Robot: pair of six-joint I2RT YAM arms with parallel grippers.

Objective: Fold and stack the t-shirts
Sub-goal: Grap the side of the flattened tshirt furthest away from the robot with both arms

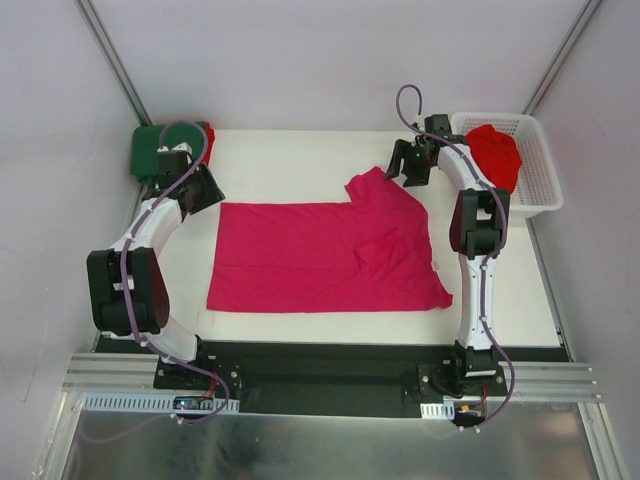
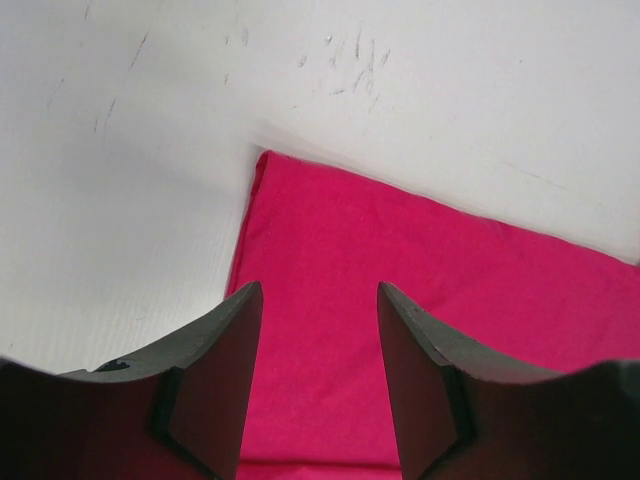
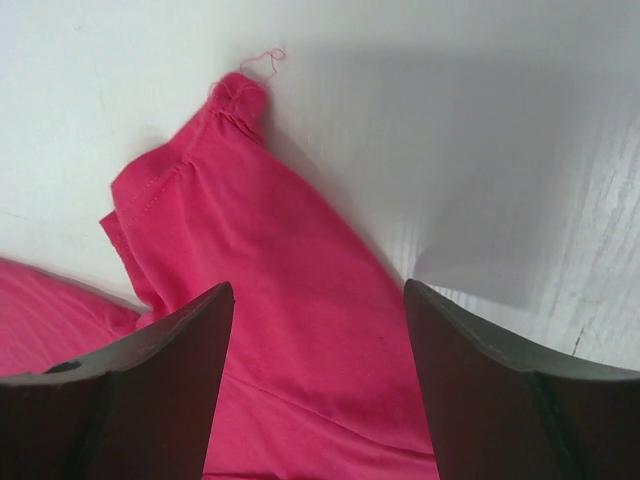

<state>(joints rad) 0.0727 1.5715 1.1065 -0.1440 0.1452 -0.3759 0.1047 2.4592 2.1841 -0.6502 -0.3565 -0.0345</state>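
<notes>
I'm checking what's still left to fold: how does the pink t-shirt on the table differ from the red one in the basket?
The pink t-shirt lies spread nearly flat on the table, one sleeve poking out at the far side; the red t-shirt sits bunched in a heap inside the white basket. The pink one is magenta, the other true red. Both are plain, single-colour cloth.

Matt pink cloth t-shirt on smooth, scuffed white table.
</notes>
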